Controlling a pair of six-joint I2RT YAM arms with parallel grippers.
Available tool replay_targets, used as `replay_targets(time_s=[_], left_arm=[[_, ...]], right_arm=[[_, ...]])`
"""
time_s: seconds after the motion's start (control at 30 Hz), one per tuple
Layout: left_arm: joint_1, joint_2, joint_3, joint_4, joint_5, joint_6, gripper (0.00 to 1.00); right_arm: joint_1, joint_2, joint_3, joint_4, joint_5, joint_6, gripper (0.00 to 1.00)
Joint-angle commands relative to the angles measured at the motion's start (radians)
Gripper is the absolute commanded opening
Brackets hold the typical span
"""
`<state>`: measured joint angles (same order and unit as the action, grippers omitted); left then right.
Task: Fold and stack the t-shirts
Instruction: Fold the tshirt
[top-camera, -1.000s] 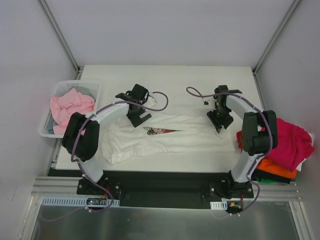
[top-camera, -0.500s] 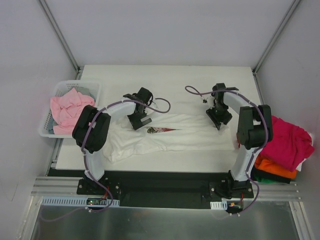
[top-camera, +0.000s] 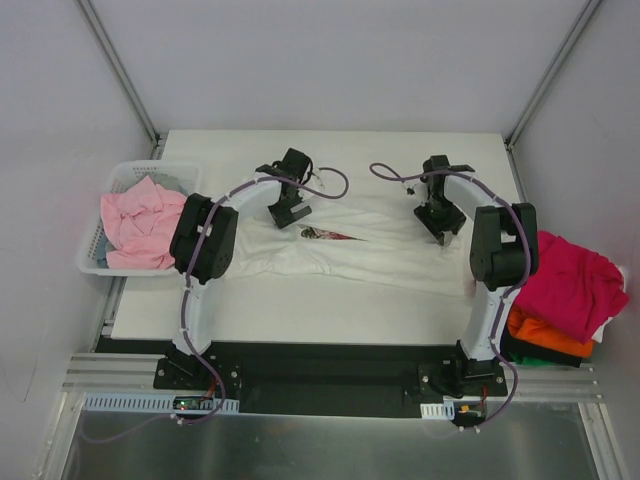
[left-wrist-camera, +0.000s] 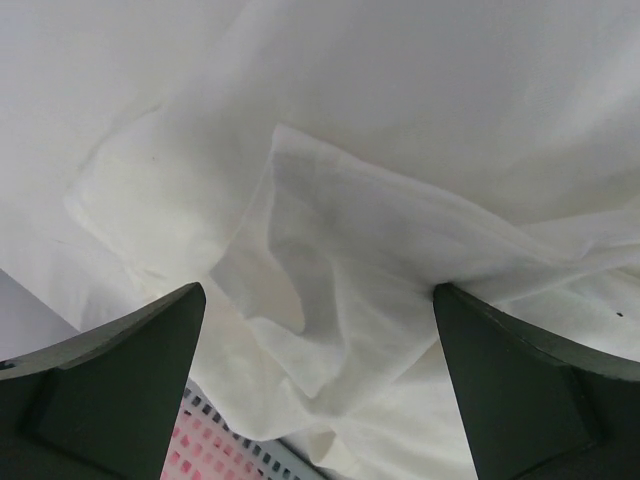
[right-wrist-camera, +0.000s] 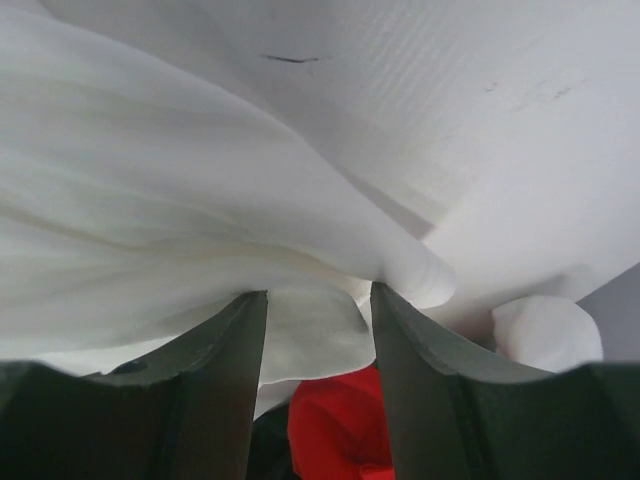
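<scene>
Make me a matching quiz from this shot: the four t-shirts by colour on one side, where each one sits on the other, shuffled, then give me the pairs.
1. white t-shirt
2. pink t-shirt
3. magenta t-shirt
4. orange t-shirt

A. tucked beneath the magenta one
B. in the basket at the left
C. spread across the table
D. on top, past the table's right edge

Pairs: 1-C, 2-B, 3-D, 4-A

The print (top-camera: 322, 235) on the white t-shirt (top-camera: 360, 262) is too small to read, perhaps floral.
</scene>
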<state>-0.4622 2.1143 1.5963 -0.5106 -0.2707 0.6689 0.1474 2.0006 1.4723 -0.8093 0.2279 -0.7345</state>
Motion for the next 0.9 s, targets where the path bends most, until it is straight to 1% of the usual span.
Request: replay_targets(time_s=[0.0,0.03,0.13,0.23,0.37,0.5,0.67,0.77,0.87], left_arm=[[0.049,0.098,0.111,0.064,-0.004,0.020,0.99],[0.056,0.111,0.152,0.064,-0.005,0.017,0.99],[0.072,0.142,0.194,0.063,-0.019,0.024,0.99],[0.077,0.125,0.188,0.064,-0.016,0.024,0.99],[0.074,0.031,0.171,0.061,0.025,-0.012,0.99],[0.060,-0.060,0.145,0.061,0.074,-0.041,0.99],[0.046,-0.197,0.105,0.063,0.191,-0.132,0.99],[0.046,-0.232,0.103,0.067,0.235,-0.175,0.99],[0.050,-0.199,0.126,0.087,0.225,-0.178,0.99]], right_arm=[[-0.008,0.000,0.048,0.002,0.076,-0.011,0.49],[-0.008,-0.002,0.048,0.005,0.086,-0.009,0.49],[-0.009,-0.013,0.045,0.009,0.094,-0.008,0.49],[-0.009,-0.043,0.023,-0.007,0.067,0.010,0.49],[0.006,-0.095,-0.023,-0.025,0.018,0.040,0.49],[0.040,-0.157,-0.055,-0.034,0.007,0.060,0.49],[0.083,-0.183,-0.070,-0.042,0.004,0.078,0.50],[0.098,-0.180,-0.075,-0.039,0.005,0.084,0.50],[0.106,-0.171,-0.078,-0.033,0.004,0.089,0.49]])
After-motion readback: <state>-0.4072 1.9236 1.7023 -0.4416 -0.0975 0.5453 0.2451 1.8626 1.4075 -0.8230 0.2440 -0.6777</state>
